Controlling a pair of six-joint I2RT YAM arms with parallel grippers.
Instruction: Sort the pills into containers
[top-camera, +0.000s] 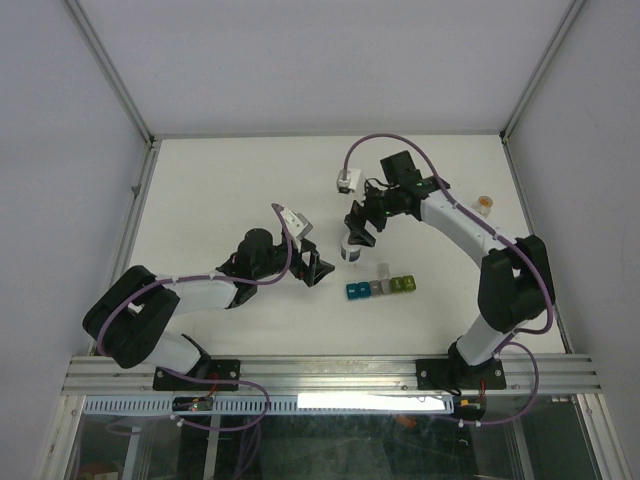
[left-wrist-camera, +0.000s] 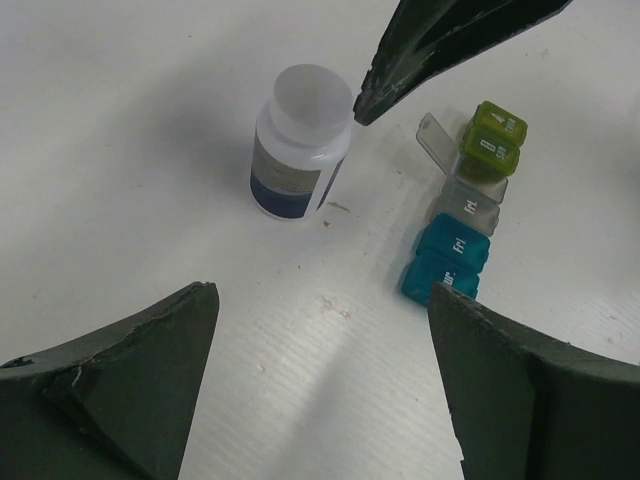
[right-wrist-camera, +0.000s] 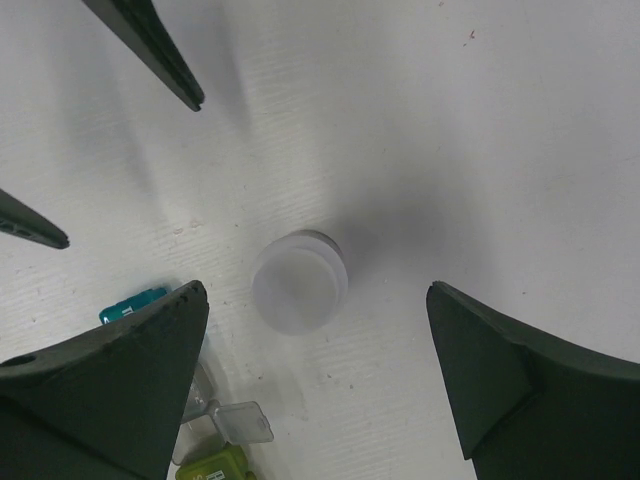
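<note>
The big white flat bench (top-camera: 220, 190) holds everything. Two black and white robot arms reach over it from the near edge. The left hand (left-wrist-camera: 320, 400) has its two dark fingers spread wide, with nothing between them. It points toward 3 o'clock in the top view. The right hand (right-wrist-camera: 315, 390) is spread wide too and holds nothing. It sits above a round white plastic bottle with a dark label (right-wrist-camera: 299, 280), which shows between its fingers but does not touch them. This bottle stands upright near the middle of the bench. Next to it, at about 4 o'clock, lies the short strip of small joined plastic boxes (top-camera: 380, 287), going blue, teal, grey, green and yellow-green from left to right. The grey box has its clear lid (left-wrist-camera: 433, 140) flipped up. A small see-through amber bottle (top-camera: 484, 205) stands far away, at about 2 o'clock from the strip.
</note>
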